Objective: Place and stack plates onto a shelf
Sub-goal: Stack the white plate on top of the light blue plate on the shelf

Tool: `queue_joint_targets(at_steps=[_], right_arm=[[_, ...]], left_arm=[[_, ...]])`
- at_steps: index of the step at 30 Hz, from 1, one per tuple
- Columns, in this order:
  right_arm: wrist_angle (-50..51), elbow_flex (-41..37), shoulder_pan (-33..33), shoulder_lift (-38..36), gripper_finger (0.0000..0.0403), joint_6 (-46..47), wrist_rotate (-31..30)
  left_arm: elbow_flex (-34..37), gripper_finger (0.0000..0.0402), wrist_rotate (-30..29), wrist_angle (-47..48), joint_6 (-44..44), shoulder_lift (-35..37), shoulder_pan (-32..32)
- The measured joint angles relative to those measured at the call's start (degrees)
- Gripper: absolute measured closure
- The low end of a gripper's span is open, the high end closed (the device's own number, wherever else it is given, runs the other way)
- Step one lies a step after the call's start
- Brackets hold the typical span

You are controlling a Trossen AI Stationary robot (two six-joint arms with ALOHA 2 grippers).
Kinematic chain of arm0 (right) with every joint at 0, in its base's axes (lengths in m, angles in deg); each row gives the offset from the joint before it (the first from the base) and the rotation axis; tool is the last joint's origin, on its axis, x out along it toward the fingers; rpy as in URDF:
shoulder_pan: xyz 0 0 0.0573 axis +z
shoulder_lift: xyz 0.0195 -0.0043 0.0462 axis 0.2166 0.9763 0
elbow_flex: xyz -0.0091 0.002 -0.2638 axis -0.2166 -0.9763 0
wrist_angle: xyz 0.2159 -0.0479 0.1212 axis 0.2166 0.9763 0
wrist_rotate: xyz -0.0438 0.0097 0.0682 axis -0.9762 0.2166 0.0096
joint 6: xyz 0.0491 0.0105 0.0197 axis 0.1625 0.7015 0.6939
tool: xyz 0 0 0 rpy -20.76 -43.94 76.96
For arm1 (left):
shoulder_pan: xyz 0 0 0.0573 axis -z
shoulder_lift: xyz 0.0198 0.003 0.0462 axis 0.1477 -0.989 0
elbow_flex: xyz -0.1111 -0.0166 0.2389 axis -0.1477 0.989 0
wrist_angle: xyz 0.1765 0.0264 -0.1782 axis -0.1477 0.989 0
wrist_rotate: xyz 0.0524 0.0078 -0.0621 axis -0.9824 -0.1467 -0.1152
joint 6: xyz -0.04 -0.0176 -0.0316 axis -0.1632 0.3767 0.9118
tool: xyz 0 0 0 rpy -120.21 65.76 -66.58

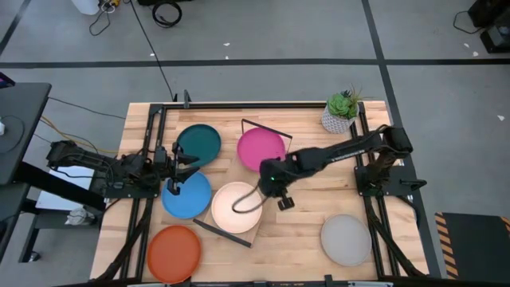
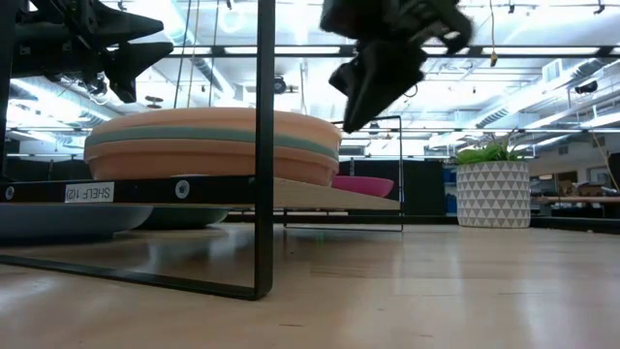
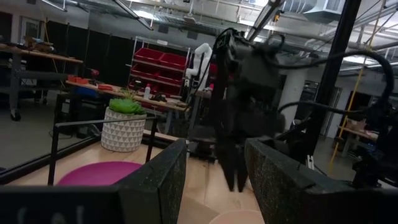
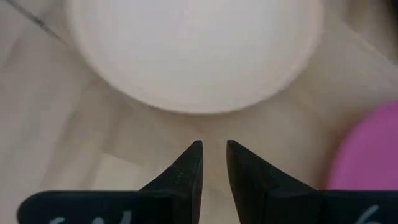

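Observation:
A cream plate (image 1: 237, 207) tops a stack at the near end of the wooden shelf (image 1: 249, 177). The magenta plate (image 1: 261, 148) lies on the shelf's far end. On the table lie the dark teal plate (image 1: 198, 145), blue plate (image 1: 186, 194), orange-red plate (image 1: 174, 253) and grey plate (image 1: 346, 239). My right gripper (image 4: 214, 149) hangs above the shelf board just beyond the cream plate's (image 4: 196, 50) right rim, fingers pointing down and a narrow gap apart, holding nothing. My left gripper (image 1: 187, 163) hovers open between the teal and blue plates, facing the right arm.
A potted plant (image 1: 340, 115) stands at the table's far right corner. The shelf's black wire frames (image 2: 263, 145) rise at both short ends. In the low view the stack (image 2: 213, 145) shows peach and teal layers under the cream top. Bare table lies between the shelf and the grey plate.

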Motion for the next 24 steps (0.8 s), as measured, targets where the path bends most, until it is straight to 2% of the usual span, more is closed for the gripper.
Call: queue_joint_targets(at_steps=[4,9,14,18,24], right_arm=[[-4.36,-5.26,1.36,-0.98,0.0325,0.8,0.07],[-15.32,-8.65,2.3,-0.66,0.0325,1.19,0.15],[-10.67,-7.8,2.2,-0.82,0.0325,0.68,0.43],[-17.32,-7.6,2.16,-1.05,0.0325,-0.8,1.18],[-17.63,-7.65,2.17,-0.25,0.0325,-1.46,2.5]], left_arm=[[-0.01,0.023,0.0,0.06,0.0,0.0,0.01],[-0.01,0.023,0.0,0.02,0.0,0.0,0.01],[-0.02,0.023,0.0,0.48,0.0,-0.01,0.0],[-0.02,0.023,-0.68,-0.57,-3.02,-0.02,0.0],[-0.01,0.023,-0.73,-0.39,-2.89,0.01,0.0]])
